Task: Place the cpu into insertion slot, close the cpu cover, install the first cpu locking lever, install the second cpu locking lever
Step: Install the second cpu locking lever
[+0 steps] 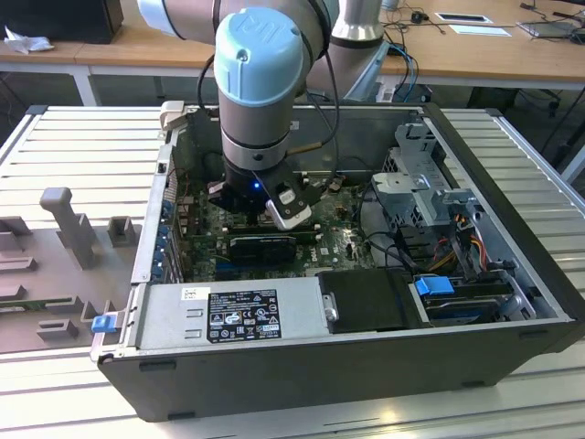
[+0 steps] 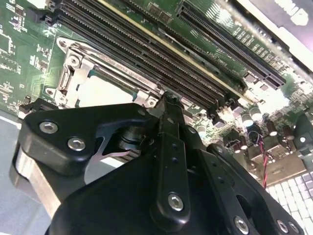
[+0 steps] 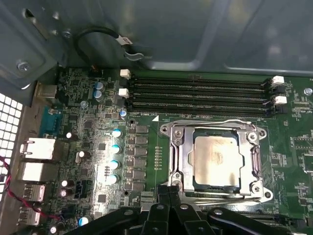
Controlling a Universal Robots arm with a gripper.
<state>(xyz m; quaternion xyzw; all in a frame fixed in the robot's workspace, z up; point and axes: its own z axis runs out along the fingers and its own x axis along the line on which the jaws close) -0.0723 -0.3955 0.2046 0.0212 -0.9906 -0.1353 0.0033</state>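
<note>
The cpu (image 3: pixel 216 161) is a flat square chip with a pale silver-grey metal top that catches the light, and it lies flat and square inside the insertion slot (image 3: pixel 177 161), a socket with a metal rim set in the green circuit board beside the long black memory slots. The cpu cover (image 3: pixel 213 131), a thin grey metal frame with a large square cut-out, is folded down flat over the socket, and the chip's top shows through the opening. In the second wrist view the same socket (image 2: pixel 68 81) appears at an angle, with the pale chip (image 2: pixel 100 90) lying level within its frame.
</note>
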